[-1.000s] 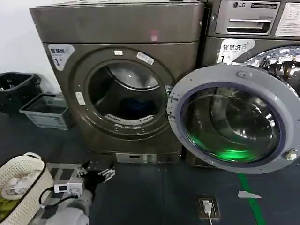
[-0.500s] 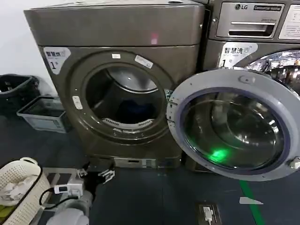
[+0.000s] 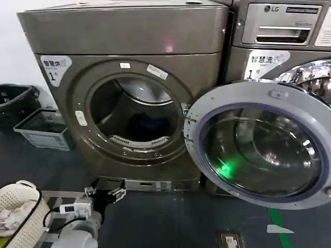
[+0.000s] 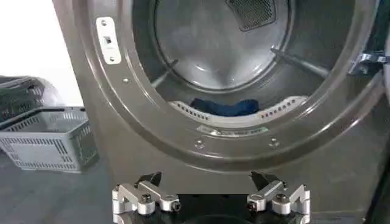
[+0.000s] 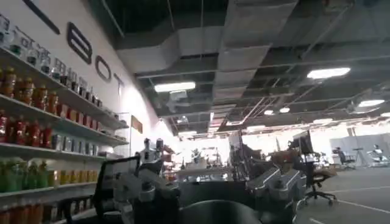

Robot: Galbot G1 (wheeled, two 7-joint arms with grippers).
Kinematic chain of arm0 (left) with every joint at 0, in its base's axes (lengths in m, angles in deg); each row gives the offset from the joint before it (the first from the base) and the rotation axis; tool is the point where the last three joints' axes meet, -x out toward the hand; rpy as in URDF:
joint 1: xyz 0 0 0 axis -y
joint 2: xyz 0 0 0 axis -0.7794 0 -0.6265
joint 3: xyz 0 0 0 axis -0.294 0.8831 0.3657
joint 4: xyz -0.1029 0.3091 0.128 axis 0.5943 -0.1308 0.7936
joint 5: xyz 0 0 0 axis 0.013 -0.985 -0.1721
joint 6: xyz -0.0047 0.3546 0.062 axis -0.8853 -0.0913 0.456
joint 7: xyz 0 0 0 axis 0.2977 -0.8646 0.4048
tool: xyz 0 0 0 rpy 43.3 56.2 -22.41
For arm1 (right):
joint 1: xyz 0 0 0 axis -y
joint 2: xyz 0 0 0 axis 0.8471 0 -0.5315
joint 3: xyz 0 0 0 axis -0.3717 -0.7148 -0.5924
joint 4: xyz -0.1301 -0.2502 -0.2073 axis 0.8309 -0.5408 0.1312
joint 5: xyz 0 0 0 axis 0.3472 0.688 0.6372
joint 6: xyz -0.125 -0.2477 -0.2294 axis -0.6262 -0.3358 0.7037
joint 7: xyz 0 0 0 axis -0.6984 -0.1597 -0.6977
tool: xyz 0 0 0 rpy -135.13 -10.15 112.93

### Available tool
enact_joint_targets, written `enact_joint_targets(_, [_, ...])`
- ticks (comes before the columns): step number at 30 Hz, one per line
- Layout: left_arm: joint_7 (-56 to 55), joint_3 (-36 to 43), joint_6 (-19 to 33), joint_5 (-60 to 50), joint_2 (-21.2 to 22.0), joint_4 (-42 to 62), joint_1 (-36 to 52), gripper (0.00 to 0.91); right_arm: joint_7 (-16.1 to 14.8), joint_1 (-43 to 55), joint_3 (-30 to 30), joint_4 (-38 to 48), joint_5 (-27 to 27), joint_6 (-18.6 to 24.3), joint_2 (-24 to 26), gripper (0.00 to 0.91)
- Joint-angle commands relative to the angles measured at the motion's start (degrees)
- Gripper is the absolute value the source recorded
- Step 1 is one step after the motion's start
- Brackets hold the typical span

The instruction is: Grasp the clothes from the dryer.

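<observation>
While the dryer [image 3: 129, 103] stands with its door [image 3: 258, 142] open, the clothes [image 4: 222, 108] lie inside; the left gripper [image 3: 106, 190], lower left, waits with jaws apart.

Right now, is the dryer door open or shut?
Open. The dryer has its grey-rimmed glass door swung out to the side, leaving the porthole clear, and the dark blue clothes lie inside the drum.

Head camera: high, facing forward-down at the dryer [image 3: 129, 103], porthole at 12 o'clock. Left wrist camera: low, close, facing the same porthole; both views share the drum opening. Right wrist camera: faces away, toward ceiling and shelves [image 5: 42, 122].
</observation>
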Motion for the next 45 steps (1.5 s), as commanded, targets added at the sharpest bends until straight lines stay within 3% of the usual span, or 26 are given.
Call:
enact_joint_targets(1, [0.03,0.01,-2.81,-0.01,-0.02,0.04,0.01,0.907,0.02,-0.06,-0.02,0.0,0.0,0.03,-0.02,0.907])
enact_joint_targets(45, [0.21,0.18,-2.81,0.18,-0.38,0.37,0.07,0.907,0.24,0.23,-0.37,0.34,0.0,0.12,-0.32,0.907])
